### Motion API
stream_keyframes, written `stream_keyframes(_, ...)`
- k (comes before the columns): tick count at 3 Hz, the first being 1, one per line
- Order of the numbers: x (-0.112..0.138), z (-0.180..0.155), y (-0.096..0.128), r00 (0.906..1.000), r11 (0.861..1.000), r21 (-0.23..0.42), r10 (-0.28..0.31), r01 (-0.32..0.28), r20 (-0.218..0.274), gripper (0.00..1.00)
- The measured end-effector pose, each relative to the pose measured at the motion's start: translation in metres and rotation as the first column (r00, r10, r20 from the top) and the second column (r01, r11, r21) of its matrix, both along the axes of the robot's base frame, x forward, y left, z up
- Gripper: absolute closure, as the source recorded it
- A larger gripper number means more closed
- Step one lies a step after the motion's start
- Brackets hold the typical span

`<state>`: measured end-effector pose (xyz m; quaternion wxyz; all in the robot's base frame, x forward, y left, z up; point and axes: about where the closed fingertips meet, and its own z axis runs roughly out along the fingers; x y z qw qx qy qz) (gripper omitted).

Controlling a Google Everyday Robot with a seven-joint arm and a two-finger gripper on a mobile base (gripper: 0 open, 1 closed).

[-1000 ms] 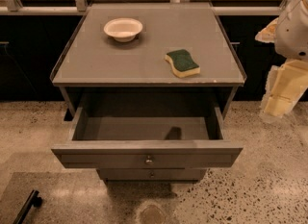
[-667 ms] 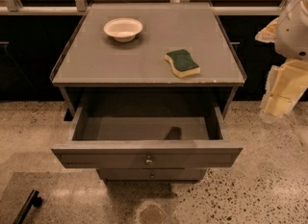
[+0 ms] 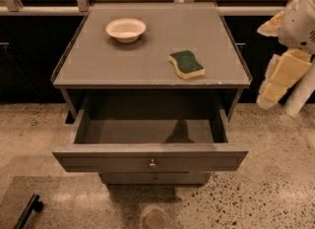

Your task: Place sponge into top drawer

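Sponge (image 3: pixel 186 64): green side up on the tabletop (image 3: pixel 147 63), front right.
Top drawer (image 3: pixel 118 157): pulled open.
End effector (image 3: pixel 279 81): beyond the tabletop's right edge; gripper open.

Grey desk (image 3: pixel 147 61) on speckled stone-look floor (image 3: pixel 275 193), darker mat patch (image 3: pixel 74 198) lower left with black bar (image 3: pixel 27 212) on it. Dark cabinets (image 3: pixel 29 56) behind, pale rail (image 3: pixel 44 11) across the top, dim warm light. Gripper (image 3: pixel 275 100) at right edge, beside desk, apart from it.
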<state>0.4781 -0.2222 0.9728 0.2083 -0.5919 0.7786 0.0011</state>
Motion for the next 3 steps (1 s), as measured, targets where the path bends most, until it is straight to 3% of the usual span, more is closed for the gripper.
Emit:
stream_keyframes(2, 0.119, -0.027, 0.011, 0.9998, 0.981, 0.195, 0.015, -0.012, -0.015, 0.0)
stream_keyframes(3, 0.167, -0.045, 0.035, 0.9994, 0.963, 0.268, 0.016, -0.007, -0.03, 0.0)
